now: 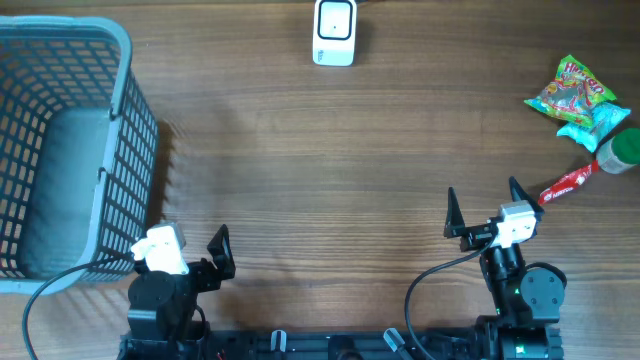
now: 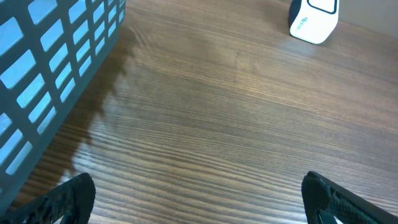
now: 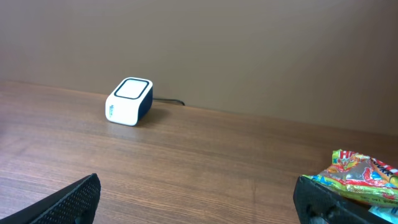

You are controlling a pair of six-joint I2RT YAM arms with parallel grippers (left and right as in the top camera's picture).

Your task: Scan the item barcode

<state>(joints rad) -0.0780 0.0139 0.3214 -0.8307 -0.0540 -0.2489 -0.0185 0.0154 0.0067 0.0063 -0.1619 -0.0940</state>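
Observation:
The white barcode scanner (image 1: pixel 334 30) stands at the table's far edge, centre; it also shows in the left wrist view (image 2: pixel 314 18) and the right wrist view (image 3: pixel 129 101). The items lie at the far right: a green candy bag (image 1: pixel 573 92) (image 3: pixel 364 177), a light blue packet (image 1: pixel 598 125), a green-capped bottle (image 1: pixel 622 152) and a red tube (image 1: pixel 568 183). My right gripper (image 1: pixel 485 203) (image 3: pixel 199 202) is open and holds nothing, left of the red tube. My left gripper (image 1: pixel 190 243) (image 2: pixel 199 205) is open over bare wood near the front edge.
A tall grey-blue plastic basket (image 1: pixel 120 90) (image 2: pixel 56 62) fills the left side, close to my left gripper. A thin cable runs from the scanner along the back edge. Brown wood table (image 1: pixel 320 170) lies between the arms and the scanner.

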